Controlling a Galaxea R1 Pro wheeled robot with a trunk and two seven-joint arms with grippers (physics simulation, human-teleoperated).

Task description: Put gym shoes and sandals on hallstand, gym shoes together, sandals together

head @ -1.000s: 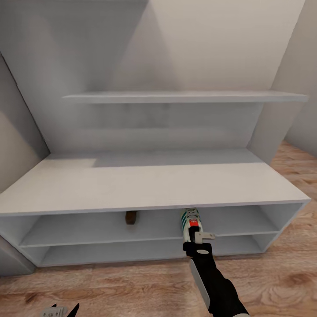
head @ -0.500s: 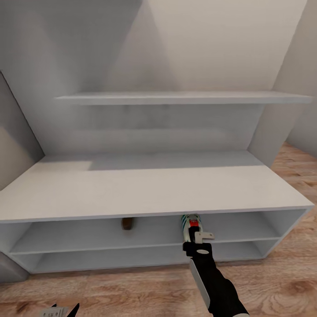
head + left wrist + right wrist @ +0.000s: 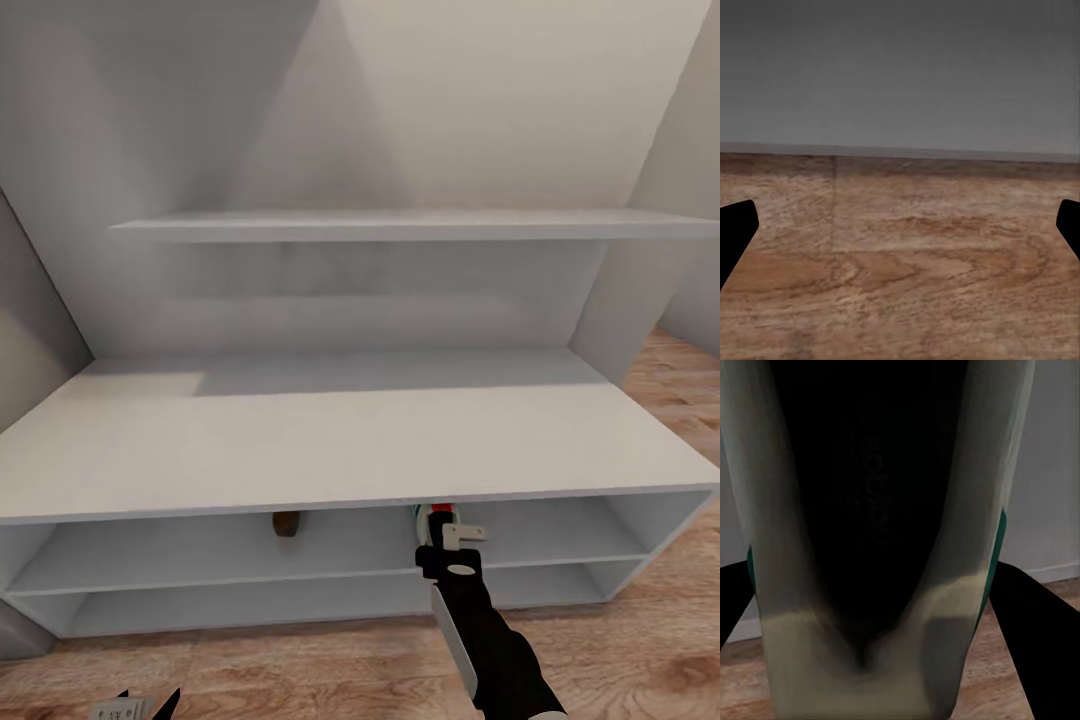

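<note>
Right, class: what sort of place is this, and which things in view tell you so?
Most likely a home corridor or entryway. A low grey shoe rack with open shelf tiers stands against the wall on wood-plank floor, a wall shelf above it. The right claw holds a gym shoe at its upper tier.

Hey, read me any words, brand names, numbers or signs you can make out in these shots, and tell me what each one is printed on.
No text can be read with certainty.
Dark insole of the white gym shoe with green stripe held in the right gripper: faint embossed lettering, too blurred to read.
Left gripper: small pale markings on its body, too small to read.
Light-grey hallstand, wood-grain floor: none.
</note>
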